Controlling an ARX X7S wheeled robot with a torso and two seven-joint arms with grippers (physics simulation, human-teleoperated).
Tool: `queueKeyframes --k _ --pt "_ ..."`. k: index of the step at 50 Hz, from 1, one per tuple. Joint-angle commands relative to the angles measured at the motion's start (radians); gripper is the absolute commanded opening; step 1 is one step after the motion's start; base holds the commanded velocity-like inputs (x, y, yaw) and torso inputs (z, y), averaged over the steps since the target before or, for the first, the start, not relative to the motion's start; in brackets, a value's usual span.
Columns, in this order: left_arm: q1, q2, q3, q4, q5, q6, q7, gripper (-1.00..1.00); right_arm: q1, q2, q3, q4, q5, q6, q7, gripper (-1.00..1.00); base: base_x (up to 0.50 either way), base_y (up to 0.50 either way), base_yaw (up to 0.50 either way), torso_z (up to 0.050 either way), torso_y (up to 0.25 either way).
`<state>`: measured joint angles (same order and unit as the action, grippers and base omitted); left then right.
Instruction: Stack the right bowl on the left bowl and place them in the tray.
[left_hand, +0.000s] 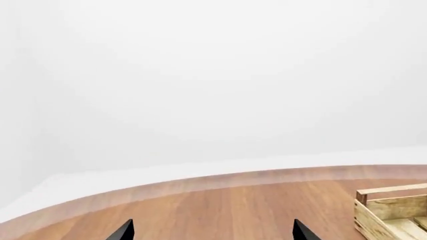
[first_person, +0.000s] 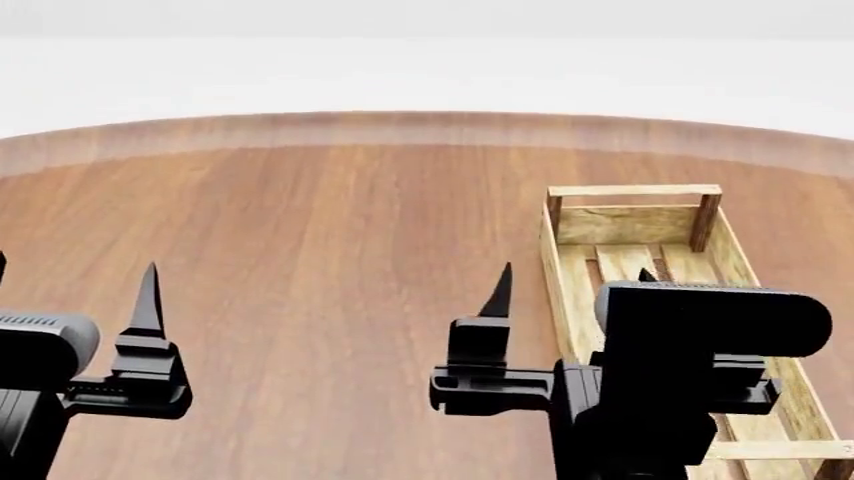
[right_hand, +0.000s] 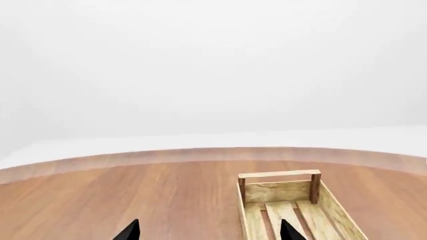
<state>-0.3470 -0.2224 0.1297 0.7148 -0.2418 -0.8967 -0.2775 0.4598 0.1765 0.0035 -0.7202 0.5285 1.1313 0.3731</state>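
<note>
Head view gives us the round wooden table (first_person: 307, 260) first, then the tray (first_person: 627, 225) on its right half — a light-wood crate whose slatted bottom shows nothing inside, though our right arm's camera housing covers its near part. Our right gripper (first_person: 574, 290) hangs with fingers wide apart, one over the tray's near end. Our left gripper (left_hand: 212, 231) is spread too; only one finger (first_person: 146, 300) shows from the head. We see no bowls.
</note>
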Motion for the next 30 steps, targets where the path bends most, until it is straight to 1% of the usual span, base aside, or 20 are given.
queueKeyframes --k 1,3,4,6,7,8,9,12,13,15,21,30 --pt "-0.006 0.006 -0.041 0.016 0.007 -0.016 0.018 1.0 0.223 -0.062 0.195 0.028 0.19 0.437 0.039 1.0 0.0 0.0 0.0 0.0 0.0" --pt "-0.011 0.004 -0.047 0.024 0.004 -0.025 0.016 1.0 0.263 0.031 0.187 0.149 0.49 0.439 0.302 1.0 0.0 0.0 0.0 0.0 0.0" --pt "-0.012 0.003 -0.047 0.024 0.003 -0.026 0.016 1.0 0.278 0.056 0.192 0.207 0.64 0.438 0.415 1.0 0.0 0.0 0.0 0.0 0.0" --pt "-0.015 0.002 -0.05 0.029 0.0 -0.031 0.015 1.0 0.283 0.099 0.176 0.275 0.833 0.435 0.559 1.0 0.0 0.0 0.0 0.0 0.0" --pt "-0.016 0.001 -0.051 0.033 -0.001 -0.034 0.013 1.0 0.282 0.127 0.155 0.333 0.965 0.436 0.668 1.0 0.0 0.0 0.0 0.0 0.0" --pt "-0.015 0.0 -0.05 0.034 -0.001 -0.033 0.013 1.0 0.281 0.137 0.151 0.344 1.024 0.427 0.716 1.0 0.0 0.0 0.0 0.0 0.0" --pt "-0.014 -0.001 -0.05 0.035 -0.001 -0.033 0.012 1.0 0.275 0.161 0.127 0.389 1.149 0.419 0.818 1.0 0.0 0.0 0.0 0.0 0.0" --pt "-0.013 -0.002 -0.053 0.041 -0.004 -0.037 0.01 1.0 0.266 0.206 0.072 0.413 1.318 0.378 0.944 1.0 0.0 0.0 0.0 0.0 0.0" --pt "-0.014 -0.002 -0.053 0.043 -0.004 -0.039 0.009 1.0 0.258 0.236 0.034 0.417 1.401 0.353 0.999 1.0 0.0 0.0 0.0 0.0 0.0" --pt "-0.016 -0.003 -0.052 0.045 -0.006 -0.042 0.007 1.0 0.249 0.268 -0.008 0.427 1.471 0.324 1.05 1.0 0.0 0.0 0.0 0.0 0.0" --pt "-0.012 -0.002 -0.053 0.041 -0.011 -0.033 0.007 1.0 0.222 0.32 -0.07 0.427 1.564 0.273 1.106 1.0 0.0 0.0 0.0 0.0 0.0" --pt "-0.009 -0.005 -0.057 0.038 -0.017 -0.028 0.003 1.0 0.167 0.353 -0.138 0.413 1.602 0.251 1.119 1.0 0.0 0.0 0.0 0.0 0.0"
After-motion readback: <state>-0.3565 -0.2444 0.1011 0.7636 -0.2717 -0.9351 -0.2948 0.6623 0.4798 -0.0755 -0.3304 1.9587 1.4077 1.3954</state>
